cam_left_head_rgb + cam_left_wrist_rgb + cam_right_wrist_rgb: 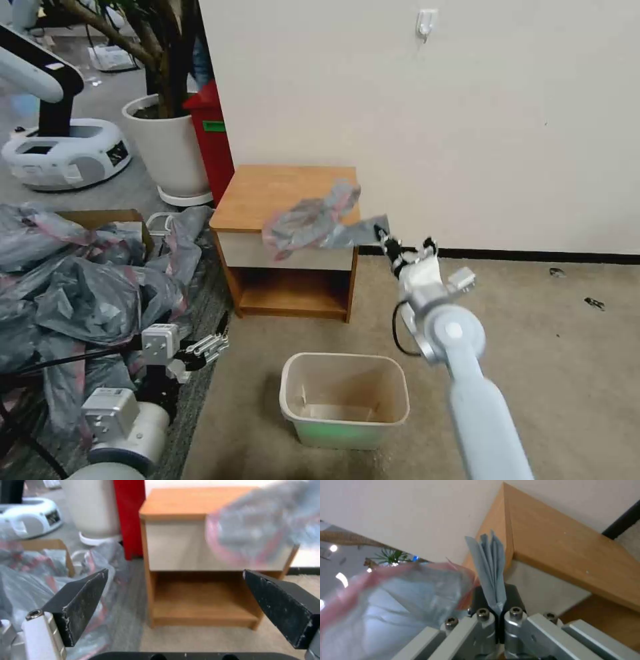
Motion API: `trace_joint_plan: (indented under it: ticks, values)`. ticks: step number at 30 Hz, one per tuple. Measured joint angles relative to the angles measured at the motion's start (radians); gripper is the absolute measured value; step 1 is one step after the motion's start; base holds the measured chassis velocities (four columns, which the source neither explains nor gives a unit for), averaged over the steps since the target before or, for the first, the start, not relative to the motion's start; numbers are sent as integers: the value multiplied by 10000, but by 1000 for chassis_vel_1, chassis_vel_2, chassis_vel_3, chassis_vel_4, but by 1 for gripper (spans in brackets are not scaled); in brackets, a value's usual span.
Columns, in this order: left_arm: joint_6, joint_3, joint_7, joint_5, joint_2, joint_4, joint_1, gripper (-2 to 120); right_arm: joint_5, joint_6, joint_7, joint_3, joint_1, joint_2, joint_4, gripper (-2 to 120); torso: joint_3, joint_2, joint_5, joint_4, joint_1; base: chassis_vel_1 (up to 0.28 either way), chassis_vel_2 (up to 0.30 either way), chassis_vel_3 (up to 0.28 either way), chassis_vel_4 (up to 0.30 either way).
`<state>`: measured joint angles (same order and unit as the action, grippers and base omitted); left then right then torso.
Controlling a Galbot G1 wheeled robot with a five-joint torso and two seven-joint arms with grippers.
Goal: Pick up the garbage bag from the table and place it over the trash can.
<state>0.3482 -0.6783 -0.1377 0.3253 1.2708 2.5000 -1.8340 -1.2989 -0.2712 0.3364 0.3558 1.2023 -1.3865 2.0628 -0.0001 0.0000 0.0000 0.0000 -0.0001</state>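
- My right claw [383, 235] is pinched tight on a folded corner of the garbage bag [313, 219], at about 3 o'clock of the table's front edge, out past its right front corner.
- In my right wrist view the black fingers [515, 597] are pressed together with the grey pleats of the bag [491, 562] standing up between them; the rest of the bag balloons out beside the claw, its pink-red band showing.
- From the head view the bag hangs stretched from my claw toward 9 o'clock, draped in front of the right part of the tabletop [267, 193] and the top of the white drawer front [247, 252]. I cannot tell whether its far end touches the wood.
- The trash can [345, 399] sits on the carpet at 6 o'clock from the table, open side up, well apart from the bag and lower than it.
- My left claw [208, 348] waits at about 8 o'clock from the table, beside the heap of bags [80, 280] on the floor; its fingers [81, 600] are spread wide with nothing between them, and the left wrist view looks through that gap at the table's open lower shelf [200, 602].
- A white plant pot [167, 147] and a red bin [213, 140] stand at 10 o'clock behind the table.
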Motion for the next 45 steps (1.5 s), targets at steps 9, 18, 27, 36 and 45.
trace_joint_plan:
  ticks: [9,18,27,36,45]
  values:
    - [275,-176,9,457,-156,0,574,100,266,-78,-89,-439,3133,1756,1602,0,0,0,1,-1,0,0,0,0,0]
    - [281,-135,35,514,-283,0,716,100,1382,298,-642,-529,4921,2271,1475,0,0,0,1,0,0,0,0,0,0]
    - [277,-84,36,546,-376,0,849,100,2391,525,-545,-758,5627,1829,1597,6,0,0,0,0,0,0,0,0,0]
    - [276,73,74,536,-339,0,926,100,2909,631,-87,-623,6352,1916,2137,37,1,0,0,0,0,0,0,0,0]
    - [292,441,473,150,-425,-1,936,100,4649,1378,188,-200,6980,1712,2904,69,1,0,0,0,0,0,0,0,0]
